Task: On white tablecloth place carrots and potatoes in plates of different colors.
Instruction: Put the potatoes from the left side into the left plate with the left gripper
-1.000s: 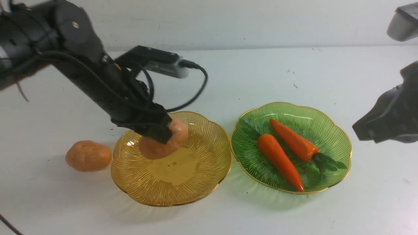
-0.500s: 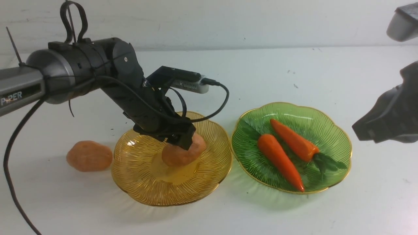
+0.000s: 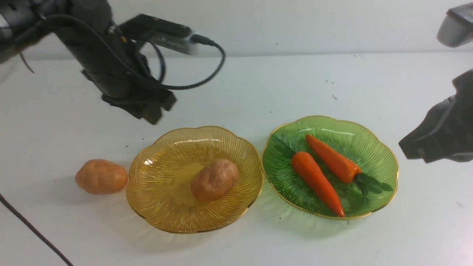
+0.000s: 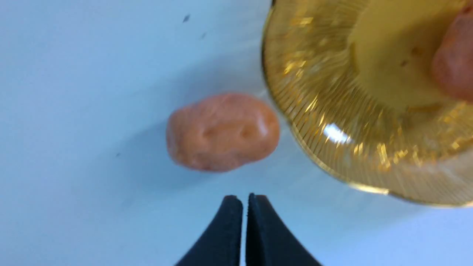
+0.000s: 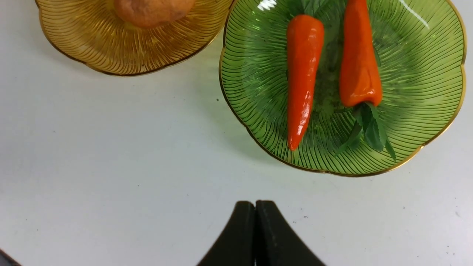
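Observation:
On the white tablecloth (image 3: 258, 85), one potato (image 3: 214, 180) lies in the amber plate (image 3: 159, 192). A second potato (image 3: 101, 176) rests on the cloth just left of that plate. Both carrots (image 3: 317, 183) (image 3: 332, 158) lie side by side in the green plate (image 3: 373, 155). My left gripper (image 3: 151, 114) hangs shut and empty, high above the cloth behind the amber plate's left side. In its wrist view the gripper (image 4: 245, 199) sits near the loose potato (image 4: 221, 132). My right gripper (image 5: 255, 205) is shut and empty, beside the green plate (image 5: 425, 55).
The two plates stand almost rim to rim in the middle of the cloth. A black cable (image 3: 33, 229) crosses the front left corner. A pale wall (image 3: 295, 22) closes the far side.
My left gripper set the potato down in the amber plate and let go. It then rose up and back to the left and shut empty. The right arm stayed put.

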Available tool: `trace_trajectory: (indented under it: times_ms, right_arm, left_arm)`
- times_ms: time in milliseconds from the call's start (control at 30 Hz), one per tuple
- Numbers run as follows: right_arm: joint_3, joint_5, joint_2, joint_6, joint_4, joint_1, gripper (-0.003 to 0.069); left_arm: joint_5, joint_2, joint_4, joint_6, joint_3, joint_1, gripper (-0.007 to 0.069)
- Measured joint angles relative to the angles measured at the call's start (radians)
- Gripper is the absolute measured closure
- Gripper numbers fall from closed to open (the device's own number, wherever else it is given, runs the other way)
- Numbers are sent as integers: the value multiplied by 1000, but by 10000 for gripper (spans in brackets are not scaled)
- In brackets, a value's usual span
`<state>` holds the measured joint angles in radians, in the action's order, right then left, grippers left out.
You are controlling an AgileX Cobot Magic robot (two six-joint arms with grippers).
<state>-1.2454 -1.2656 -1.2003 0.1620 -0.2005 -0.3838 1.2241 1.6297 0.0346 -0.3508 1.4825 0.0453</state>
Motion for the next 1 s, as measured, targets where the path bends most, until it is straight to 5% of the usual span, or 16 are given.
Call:
trace_trajectory:
  times_ms: [200,733,1000]
  right_arm:
    - [4,2,0,10,-2,0,674]
    - [4,6,0,18,-13,0,674]
    - [4,18,0,18,-13,0,674]
  left_arm:
    - [6,32,89,-73,-115,-105,600]
    - [-232,195,115,-458,-115,-105,196]
    - [-272,222,77,-600,-114,-105,151]
